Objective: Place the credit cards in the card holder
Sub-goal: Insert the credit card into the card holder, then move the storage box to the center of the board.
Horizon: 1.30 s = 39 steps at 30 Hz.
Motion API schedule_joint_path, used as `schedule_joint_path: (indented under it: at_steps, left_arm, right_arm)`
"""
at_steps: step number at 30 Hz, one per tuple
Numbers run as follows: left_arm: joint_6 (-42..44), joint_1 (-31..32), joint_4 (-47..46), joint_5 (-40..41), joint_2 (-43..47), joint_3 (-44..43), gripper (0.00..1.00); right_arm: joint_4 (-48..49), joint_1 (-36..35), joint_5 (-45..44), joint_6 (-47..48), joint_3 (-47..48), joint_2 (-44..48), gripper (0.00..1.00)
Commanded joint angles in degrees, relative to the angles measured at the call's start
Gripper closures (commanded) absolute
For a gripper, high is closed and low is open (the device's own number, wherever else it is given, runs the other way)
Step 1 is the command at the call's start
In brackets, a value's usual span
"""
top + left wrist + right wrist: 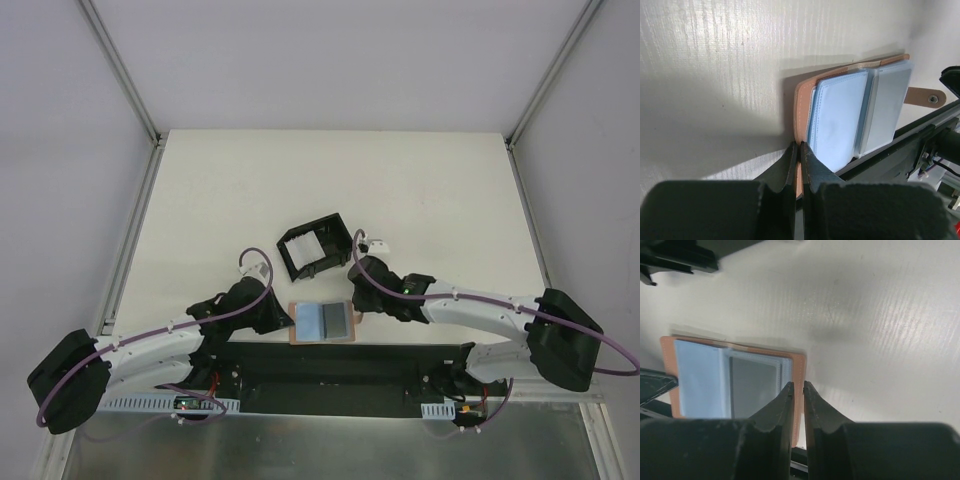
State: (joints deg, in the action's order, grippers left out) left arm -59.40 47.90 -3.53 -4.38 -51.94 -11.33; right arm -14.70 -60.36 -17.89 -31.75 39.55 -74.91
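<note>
Evidently the work is still under way. On the left, the left end effector point(800, 150) is pressed together on the tan left border of the card holder point(801, 105), pinning it. The holder lies opened flat on the bench point(400, 190), right at the near edge and between the two arms. Inside it, a light blue sleeve page sits on the left half and a grey one point(754, 387) on the right half, and the loading looks far from done.

Further right, the right end effector point(798, 388) stands at the holder's right border with only a thin slit between its jaws. Whether that slit nips the leather or has just let go of it I cannot tell.

My guess is that the next move is the right arm going to the black box for a card. That needs the right arm to get clear of the border while the left keeps the holder from sliding. The snap tab point(925, 97) sticks out on the right and would have to come round for closing.

Behind the holder, near but apart from it, stands a black box frame point(313, 247) with white pieces inside. It doesn't block the work. The dark rail point(340, 360) along the near edge is touching or almost touching the holder, leaving little room on that side.
</note>
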Motion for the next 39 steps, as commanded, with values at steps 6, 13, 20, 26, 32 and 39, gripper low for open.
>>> schedule_joint_path:
  at_steps: [6,13,20,26,32,39]
  left_arm:
    - [-2.6,-0.3,1.3,4.0,1.9,1.2,1.0]
    - [-2.1,-0.7,1.3,5.7,1.6,1.0,1.0]
    - [-1.4,-1.7,1.3,5.0,2.1,1.2,1.0]
    - [-0.3,-2.8,1.4,4.5,1.8,0.8,1.0]
    - [0.3,-3.6,1.5,3.2,1.2,0.4,1.0]
    - [0.4,-4.0,1.4,2.9,0.5,0.3,1.0]
  right_arm:
    - [5.3,0.5,4.3,5.9,5.7,4.6,0.66]
    - [3.8,6.9,9.2,12.3,15.5,-2.8,0.64]
    - [2.0,13.9,16.4,17.8,27.7,-15.6,0.63]
    - [1.1,17.0,17.3,19.7,34.1,-23.6,0.63]
    - [1.2,18.2,14.2,21.5,34.6,-26.0,0.61]
    - [0.6,19.8,12.3,23.7,33.2,-26.2,0.61]
